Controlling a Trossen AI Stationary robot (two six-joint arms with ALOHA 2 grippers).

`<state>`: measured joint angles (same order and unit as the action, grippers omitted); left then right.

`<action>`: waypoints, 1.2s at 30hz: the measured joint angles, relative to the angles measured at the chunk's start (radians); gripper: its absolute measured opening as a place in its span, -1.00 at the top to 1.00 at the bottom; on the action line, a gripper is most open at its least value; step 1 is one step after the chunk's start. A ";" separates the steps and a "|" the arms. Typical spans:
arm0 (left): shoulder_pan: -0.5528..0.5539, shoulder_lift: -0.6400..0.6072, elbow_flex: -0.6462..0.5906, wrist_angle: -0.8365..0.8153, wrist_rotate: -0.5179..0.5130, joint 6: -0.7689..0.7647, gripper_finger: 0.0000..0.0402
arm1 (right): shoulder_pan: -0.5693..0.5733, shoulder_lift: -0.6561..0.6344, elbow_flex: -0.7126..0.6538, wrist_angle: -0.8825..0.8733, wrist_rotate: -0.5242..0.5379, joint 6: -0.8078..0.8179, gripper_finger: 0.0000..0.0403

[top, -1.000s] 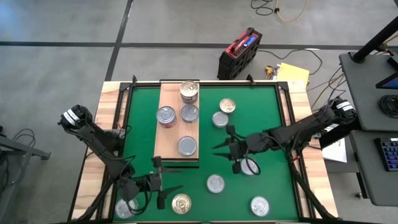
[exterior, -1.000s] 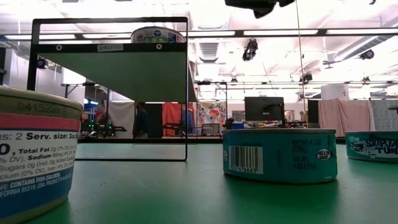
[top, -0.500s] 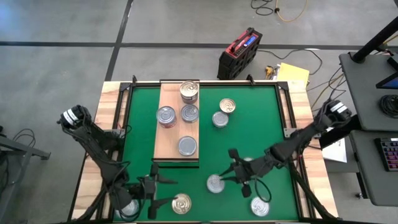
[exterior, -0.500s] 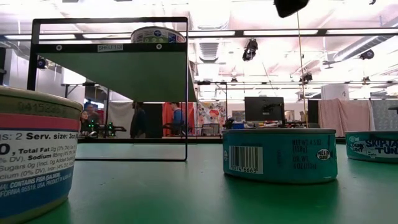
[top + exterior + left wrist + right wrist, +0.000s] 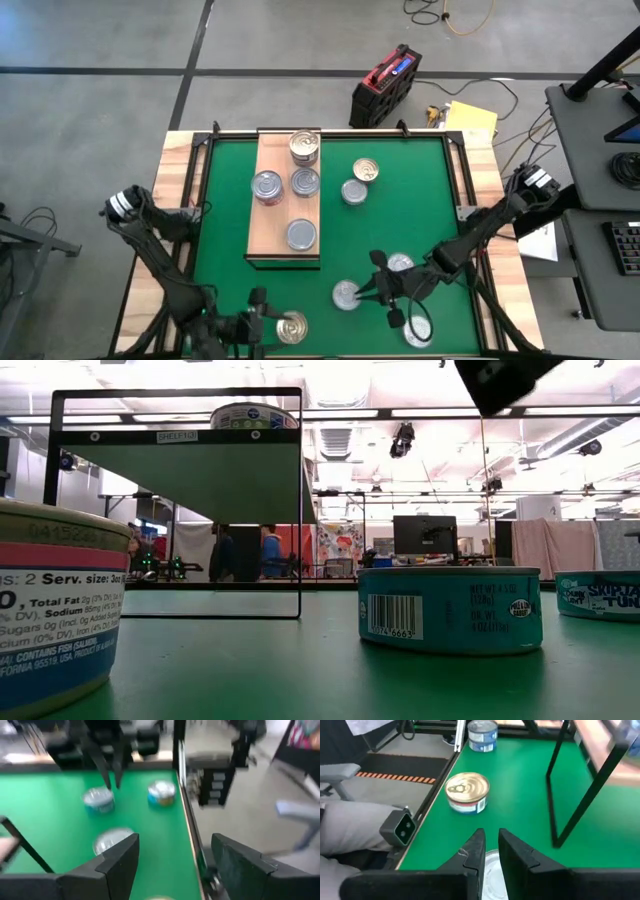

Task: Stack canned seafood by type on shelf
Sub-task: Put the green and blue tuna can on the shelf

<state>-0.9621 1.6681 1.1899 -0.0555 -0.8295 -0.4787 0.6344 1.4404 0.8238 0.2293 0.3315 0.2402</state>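
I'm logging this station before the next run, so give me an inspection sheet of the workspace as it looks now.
Surface: green mat in a wooden frame.
Job's things: four tins on the shelf; seven more on the mat, including a gold-lidded tin.
Clutter: nothing seen.
Grippers: left gripper open beside the gold-lidded tin; right gripper nearly shut, empty, by a silver tin.
Cables: yellow cable on the floor.
Surroundings: red-and-black case, yellow papers, desk.

Shiny metal tins [image 5: 302,235], grained wooden shelf [image 5: 272,218]
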 joint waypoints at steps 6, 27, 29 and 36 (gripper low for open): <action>-0.037 0.114 0.248 -0.456 0.035 -0.255 -0.16 | 0.009 0.032 0.000 -0.006 0.021 0.102 0.79; -0.072 0.269 0.364 -0.682 0.110 -0.484 -0.16 | 0.009 0.060 0.001 -0.004 0.041 0.089 0.79; -0.070 0.269 0.353 -0.679 0.110 -0.509 -0.16 | 0.009 0.060 0.001 -0.005 0.060 0.083 0.79; -0.063 0.269 0.328 -0.679 0.099 -0.525 -0.16 | 0.009 0.060 0.001 -0.006 0.074 0.075 0.79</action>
<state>-1.0247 1.9369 1.5183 -0.7347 -0.7308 -1.0042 0.6434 1.5009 0.8246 0.2230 0.4057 0.3147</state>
